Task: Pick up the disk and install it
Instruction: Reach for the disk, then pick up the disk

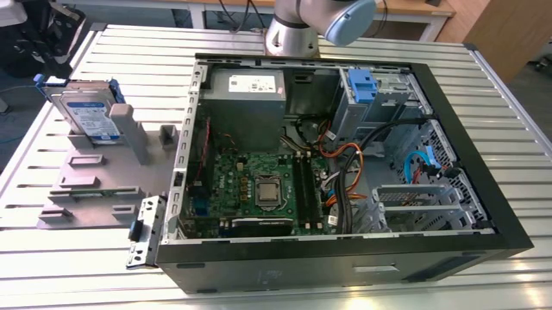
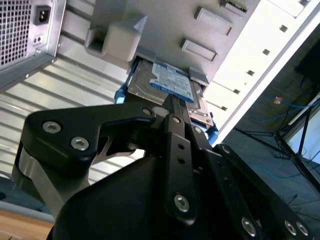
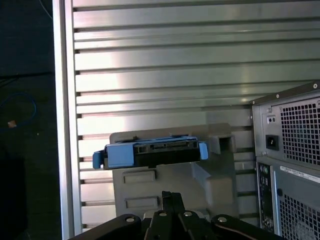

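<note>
Just ahead of end effector (image 3: 172,196), pressed together and pinching nothing: disk (image 3: 150,152), upright on edge in grey holder (image 3: 165,180) on slatted tabletop (image 3: 150,75), clear of it; computer case (image 3: 295,150) off to one side.

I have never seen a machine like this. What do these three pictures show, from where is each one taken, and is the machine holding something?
This is a robot arm, silver with a light blue cap, at the far edge of a ribbed metal table. The exterior view comes from a camera off the arm. On the table lies an open black computer case, and, on the exterior view's left, a grey plastic stand. The disk, a flat silver hard drive in a blue plastic frame, leans in that stand. Both wrist views come from cameras riding on the arm, looking past its black gripper toward the disk. The jaws are shut and hold nothing.
</note>
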You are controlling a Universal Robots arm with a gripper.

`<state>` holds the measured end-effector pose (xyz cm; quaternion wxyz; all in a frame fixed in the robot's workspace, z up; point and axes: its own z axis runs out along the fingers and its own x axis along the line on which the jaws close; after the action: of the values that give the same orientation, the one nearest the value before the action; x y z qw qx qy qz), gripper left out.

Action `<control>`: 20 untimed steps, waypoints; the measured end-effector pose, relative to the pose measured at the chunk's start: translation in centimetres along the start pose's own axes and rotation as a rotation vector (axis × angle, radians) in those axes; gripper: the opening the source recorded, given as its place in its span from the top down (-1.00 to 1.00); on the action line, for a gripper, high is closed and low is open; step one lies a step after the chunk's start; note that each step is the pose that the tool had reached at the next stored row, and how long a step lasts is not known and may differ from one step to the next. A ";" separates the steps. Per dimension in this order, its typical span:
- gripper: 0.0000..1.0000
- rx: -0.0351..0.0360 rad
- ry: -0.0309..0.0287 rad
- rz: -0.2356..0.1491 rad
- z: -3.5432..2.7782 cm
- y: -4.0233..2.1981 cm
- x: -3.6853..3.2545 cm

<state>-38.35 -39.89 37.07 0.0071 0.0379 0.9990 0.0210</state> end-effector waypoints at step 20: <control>0.79 -0.0003 0.0011 -0.023 0.00 0.01 -0.05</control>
<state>-38.30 -39.89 37.07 0.0068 0.0262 0.9994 0.0211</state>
